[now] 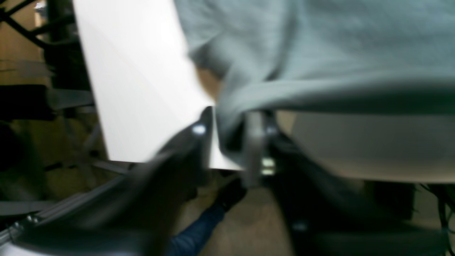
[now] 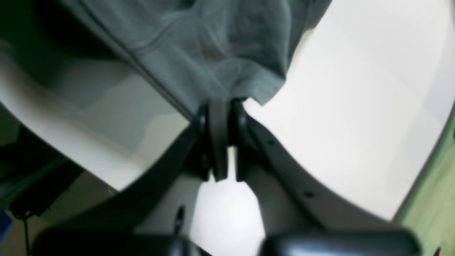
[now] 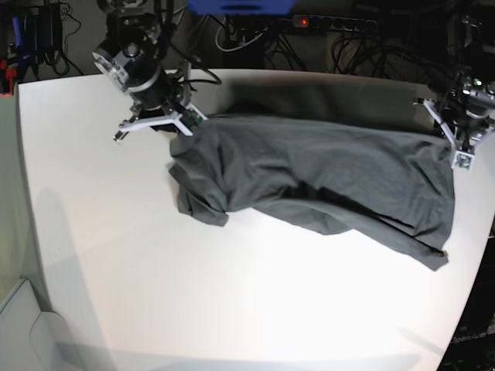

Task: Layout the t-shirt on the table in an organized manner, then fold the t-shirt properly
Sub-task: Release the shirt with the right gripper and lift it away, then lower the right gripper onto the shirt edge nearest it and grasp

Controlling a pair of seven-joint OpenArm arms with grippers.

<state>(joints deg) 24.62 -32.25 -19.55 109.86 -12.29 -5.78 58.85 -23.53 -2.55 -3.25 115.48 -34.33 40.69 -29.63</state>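
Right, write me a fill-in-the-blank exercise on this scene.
The t-shirt is dark ___. The table under it is ___. In the base view, the right hand is at the t-shirt's ___ end.
Missing words: grey; white; left.

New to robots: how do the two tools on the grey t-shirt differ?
The right tool grips the t-shirt with jaws nearly together; the left tool gapes wider, though blurred. The right tool hangs over the table; the left tool at its edge. Both touch cloth.
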